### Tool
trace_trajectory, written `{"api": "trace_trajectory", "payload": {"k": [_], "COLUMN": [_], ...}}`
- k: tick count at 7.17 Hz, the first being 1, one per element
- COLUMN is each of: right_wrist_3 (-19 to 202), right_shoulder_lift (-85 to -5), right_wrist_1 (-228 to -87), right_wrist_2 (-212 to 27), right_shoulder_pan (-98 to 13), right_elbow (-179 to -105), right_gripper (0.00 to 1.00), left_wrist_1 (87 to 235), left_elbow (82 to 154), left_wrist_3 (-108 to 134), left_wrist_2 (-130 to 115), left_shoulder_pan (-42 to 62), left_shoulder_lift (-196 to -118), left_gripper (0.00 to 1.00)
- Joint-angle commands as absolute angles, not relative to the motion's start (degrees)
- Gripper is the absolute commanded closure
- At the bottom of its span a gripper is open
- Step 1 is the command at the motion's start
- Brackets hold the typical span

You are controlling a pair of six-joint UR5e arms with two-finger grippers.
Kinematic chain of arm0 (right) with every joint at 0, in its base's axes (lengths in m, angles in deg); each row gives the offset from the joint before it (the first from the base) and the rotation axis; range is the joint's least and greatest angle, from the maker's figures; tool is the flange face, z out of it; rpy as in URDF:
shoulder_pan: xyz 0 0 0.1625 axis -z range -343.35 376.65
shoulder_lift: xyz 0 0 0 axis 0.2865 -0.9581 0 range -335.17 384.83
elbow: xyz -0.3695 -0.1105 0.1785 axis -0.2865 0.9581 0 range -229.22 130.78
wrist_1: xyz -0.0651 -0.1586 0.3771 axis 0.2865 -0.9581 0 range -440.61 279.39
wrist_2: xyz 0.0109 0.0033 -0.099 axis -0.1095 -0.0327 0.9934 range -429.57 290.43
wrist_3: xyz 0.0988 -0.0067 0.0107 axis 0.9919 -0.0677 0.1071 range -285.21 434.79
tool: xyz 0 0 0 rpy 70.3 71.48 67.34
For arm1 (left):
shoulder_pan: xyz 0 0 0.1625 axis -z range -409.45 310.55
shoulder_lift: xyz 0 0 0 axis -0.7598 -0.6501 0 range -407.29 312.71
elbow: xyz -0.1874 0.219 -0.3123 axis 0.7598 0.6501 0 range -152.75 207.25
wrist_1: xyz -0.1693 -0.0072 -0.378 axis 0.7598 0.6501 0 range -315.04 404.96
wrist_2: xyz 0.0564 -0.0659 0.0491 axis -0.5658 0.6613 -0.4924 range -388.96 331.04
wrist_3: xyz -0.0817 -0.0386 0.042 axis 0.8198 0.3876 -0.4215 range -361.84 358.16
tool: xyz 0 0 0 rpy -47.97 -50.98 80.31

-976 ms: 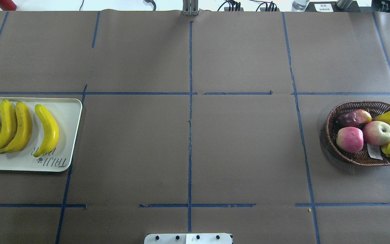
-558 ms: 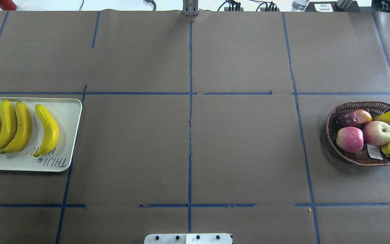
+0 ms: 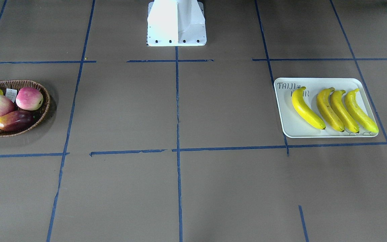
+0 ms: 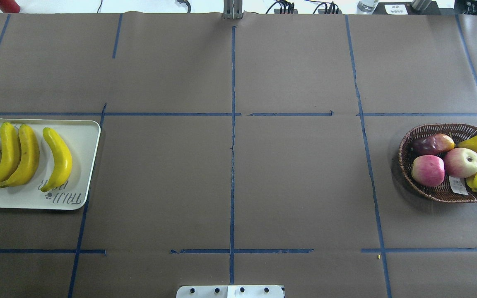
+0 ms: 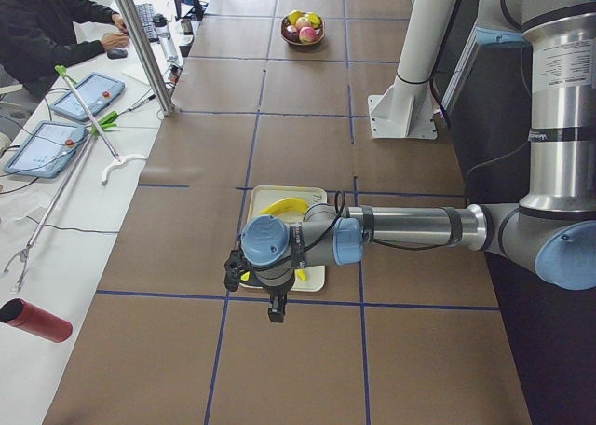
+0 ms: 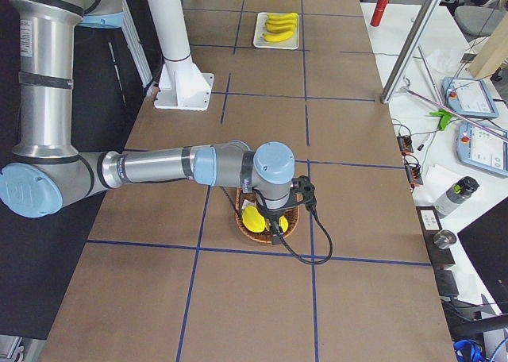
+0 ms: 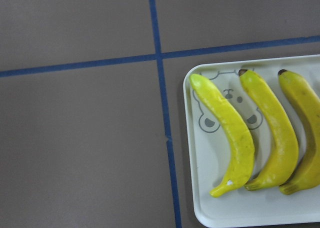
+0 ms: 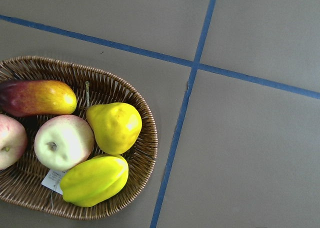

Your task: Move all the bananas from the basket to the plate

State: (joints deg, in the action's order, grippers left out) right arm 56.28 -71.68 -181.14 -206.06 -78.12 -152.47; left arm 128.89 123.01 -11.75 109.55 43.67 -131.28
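Several yellow bananas point(image 4: 58, 159) lie side by side on the pale plate point(image 4: 85, 136) at the table's left; they show too in the front view as bananas point(image 3: 306, 108) on the plate point(image 3: 284, 114) and in the left wrist view as bananas point(image 7: 230, 133). The wicker basket point(image 4: 404, 165) at the right holds two apples, a dark red fruit and two other yellow fruits; no banana shows in it. My left gripper point(image 5: 277, 311) hangs over the plate's end and my right gripper point(image 6: 274, 231) over the basket point(image 6: 295, 216); I cannot tell whether either is open or shut.
The robot's white base point(image 3: 176, 30) stands at mid-table on the near edge. Blue tape lines cross the brown table cover. A person sits at a side bench point(image 5: 56, 34) with tablets; a red cylinder point(image 5: 35, 320) lies there.
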Motion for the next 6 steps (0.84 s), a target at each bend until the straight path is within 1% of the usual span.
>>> {"api": "trace_trajectory", "payload": {"k": [1, 2, 6], "right_wrist_3": [56.0, 56.2, 58.5], "right_shoulder_lift": [-71.8, -71.8, -71.8], "right_wrist_1": [-181.1, -181.1, -179.8], "right_wrist_2": [-209.0, -208.9, -207.0], "right_shoulder_pan": [-80.7, -80.7, -80.6], "right_elbow": [-147.3, -146.2, -145.9], "right_gripper": [0.0, 0.0, 0.0], "left_wrist_1": [129.0, 129.0, 129.0], "left_elbow": [123.0, 123.0, 123.1], "left_wrist_3": [-11.7, -11.7, -12.0], "left_wrist_2": [109.6, 109.6, 109.6], "left_shoulder_pan": [43.7, 43.7, 43.8], "left_shoulder_lift": [-131.6, -131.8, -131.1], "left_gripper": [0.01, 0.01, 0.01]}}
